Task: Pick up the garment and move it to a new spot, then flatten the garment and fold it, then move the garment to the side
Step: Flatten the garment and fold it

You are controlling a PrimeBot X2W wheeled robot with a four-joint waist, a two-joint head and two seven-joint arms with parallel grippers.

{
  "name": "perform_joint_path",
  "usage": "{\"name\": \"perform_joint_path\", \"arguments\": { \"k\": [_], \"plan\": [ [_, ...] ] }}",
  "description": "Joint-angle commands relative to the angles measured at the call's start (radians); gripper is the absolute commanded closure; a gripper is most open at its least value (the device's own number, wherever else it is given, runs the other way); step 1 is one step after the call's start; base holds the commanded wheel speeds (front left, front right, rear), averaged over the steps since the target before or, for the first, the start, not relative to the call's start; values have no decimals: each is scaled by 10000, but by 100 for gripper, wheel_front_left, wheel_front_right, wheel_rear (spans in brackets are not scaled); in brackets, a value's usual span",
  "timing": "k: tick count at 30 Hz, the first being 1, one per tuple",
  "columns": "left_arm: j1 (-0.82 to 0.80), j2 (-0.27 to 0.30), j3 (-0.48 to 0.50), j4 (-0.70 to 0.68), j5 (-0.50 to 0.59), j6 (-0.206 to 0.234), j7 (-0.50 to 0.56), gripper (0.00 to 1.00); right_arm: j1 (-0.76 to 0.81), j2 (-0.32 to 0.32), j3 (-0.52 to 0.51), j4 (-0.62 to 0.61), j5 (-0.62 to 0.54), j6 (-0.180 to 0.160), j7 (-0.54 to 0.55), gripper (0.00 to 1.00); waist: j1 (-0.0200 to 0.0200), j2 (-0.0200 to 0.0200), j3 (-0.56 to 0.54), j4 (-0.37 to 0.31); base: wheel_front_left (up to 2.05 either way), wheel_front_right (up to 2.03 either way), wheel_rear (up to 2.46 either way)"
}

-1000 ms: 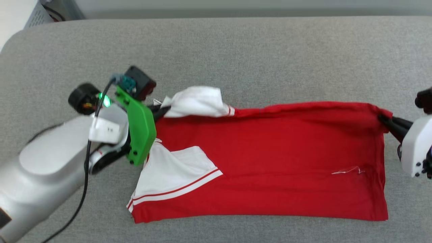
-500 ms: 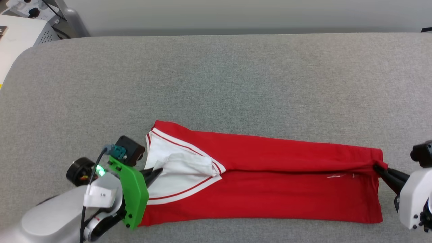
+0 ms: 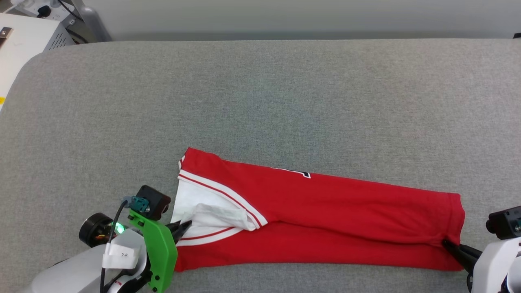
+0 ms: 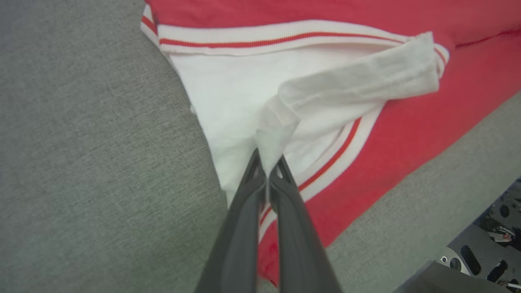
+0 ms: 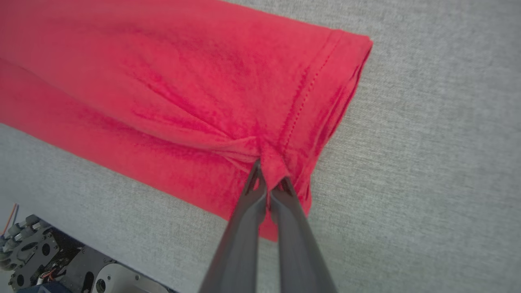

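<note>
The garment (image 3: 325, 211) lies folded lengthwise into a long red band near the front edge of the grey surface (image 3: 260, 101). Its white sleeves with red-striped trim (image 3: 215, 203) are at the left end, and a sliver of black print shows at the top fold. My left gripper (image 3: 188, 223) is shut on white sleeve cloth (image 4: 276, 138) at the left end. At the right end my right gripper (image 3: 445, 243) is shut on the red hem corner (image 5: 270, 160), bunching it. In the wrist views both pairs of fingers (image 4: 244, 219) (image 5: 244, 228) are pressed together on cloth.
Pale equipment with cables (image 3: 28, 28) stands beyond the grey surface's far left corner. The robot's base (image 5: 44, 260) shows below the surface's front edge. Bare grey cloth stretches wide behind the garment.
Both grippers have drawn the garment's far edge toward the front, over the near half, so it is now a narrower band. The head camera also shifted.
</note>
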Motion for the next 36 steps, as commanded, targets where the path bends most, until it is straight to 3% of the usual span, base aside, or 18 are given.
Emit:
{"name": "perform_joint_path", "arguments": {
  "k": [1, 2, 9, 17, 22, 23, 24, 36],
  "plan": [
    [190, -92, 91, 110, -8, 115, -164, 53, 118, 52, -97, 51, -32, -7, 12, 87, 1, 0, -4, 7, 0, 0, 0],
    [221, -130, 172, 157, 3, 205, -365, 0, 112, 98, -185, 62, -52, -7, -47, 0, 1, 0, -19, 5, 0, 0, 0],
    [625, -182, 825, -33, 124, 1073, -2044, 0, 197, 148, -1086, -382, 210, -7, -256, 0, 1, 0, -204, 20, 0, 0, 0],
    [1040, -395, 1908, -294, 992, 2545, -3228, 0, 256, -41, -2488, -792, 576, -7, 184, 0, 1, 0, -262, 229, 0, 0, 0],
    [1568, -1000, 3563, -536, 2321, 3135, -3267, 0, 216, -4, -2709, -407, 1455, -7, 1341, 0, 1, 0, -115, 434, 0, 0, 0],
    [2110, -1454, 4658, -728, 3265, 3382, -3269, 0, 129, 23, -2659, -158, 1709, -7, 1823, 0, 1, 0, -7, 555, 0, 0, 0],
    [2746, -1953, 5699, -866, 4157, 3394, -3270, 0, -18, 143, -2545, 109, 1805, -7, 2036, 0, 1, 0, 105, 691, 0, 0, 0],
    [4622, -3979, 9104, -1041, 6948, 2521, -3271, 0, -567, 691, -1508, 1152, 1843, -7, 2109, 0, 1, 0, 278, 1016, 0, 0, 0]
  ]
}}
